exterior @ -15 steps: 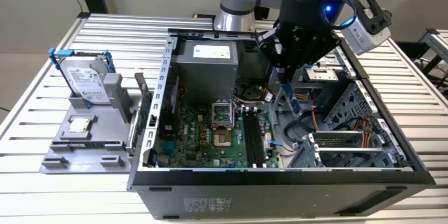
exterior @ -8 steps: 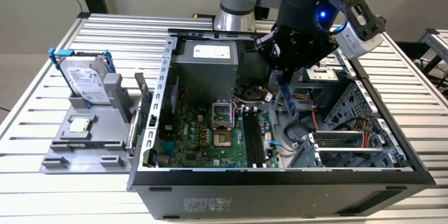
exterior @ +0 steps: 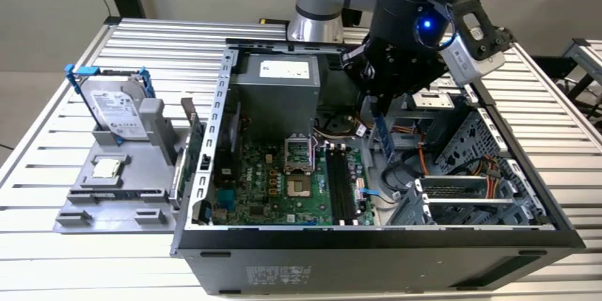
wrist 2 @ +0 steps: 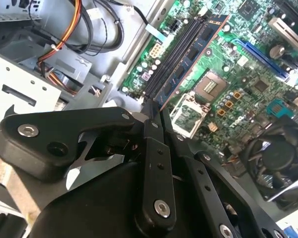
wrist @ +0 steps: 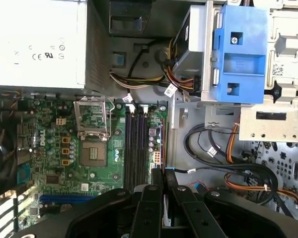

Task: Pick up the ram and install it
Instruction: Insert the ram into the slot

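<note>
The gripper (wrist 2: 156, 111) pinches the ram (wrist 2: 188, 59) by one end, edge down; that way it lines up with the slots (wrist: 137, 148).

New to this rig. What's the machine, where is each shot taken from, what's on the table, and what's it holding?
It is one robot arm with a gripper. The exterior view looks from off the arm; both wrist views ride near its wrist, looking past the black fingers. On the slatted table stands an open computer case with its motherboard exposed. Beside it, a grey stand carries a hard drive and a processor chip. The fingers are shut on the ram, a thin stick held edge-on above the memory slots.
</note>
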Controlling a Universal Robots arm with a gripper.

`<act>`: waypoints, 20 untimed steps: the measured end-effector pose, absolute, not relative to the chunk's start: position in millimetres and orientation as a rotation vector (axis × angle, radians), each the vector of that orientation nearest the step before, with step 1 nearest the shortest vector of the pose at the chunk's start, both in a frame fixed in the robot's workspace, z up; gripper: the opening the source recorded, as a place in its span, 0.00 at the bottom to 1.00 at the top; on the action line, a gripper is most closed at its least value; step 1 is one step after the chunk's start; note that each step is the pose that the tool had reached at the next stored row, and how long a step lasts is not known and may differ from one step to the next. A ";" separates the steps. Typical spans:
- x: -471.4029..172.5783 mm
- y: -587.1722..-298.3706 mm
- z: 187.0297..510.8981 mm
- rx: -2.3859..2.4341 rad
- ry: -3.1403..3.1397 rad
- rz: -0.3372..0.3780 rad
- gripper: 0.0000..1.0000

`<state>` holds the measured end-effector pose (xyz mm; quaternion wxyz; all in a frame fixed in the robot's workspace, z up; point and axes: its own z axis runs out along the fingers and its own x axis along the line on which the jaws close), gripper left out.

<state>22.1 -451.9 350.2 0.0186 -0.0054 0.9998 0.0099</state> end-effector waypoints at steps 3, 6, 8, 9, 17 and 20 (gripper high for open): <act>22.2 -449.2 345.4 0.000 3.104 0.031 0.00; 22.2 -447.6 341.6 0.013 3.104 0.030 0.00; 22.2 -447.6 341.6 0.013 3.104 0.030 0.00; 22.1 -447.6 341.5 0.013 3.104 0.030 0.00; 22.1 -447.6 341.4 0.013 3.104 0.030 0.00; 22.2 -447.6 340.4 0.015 3.104 0.028 0.00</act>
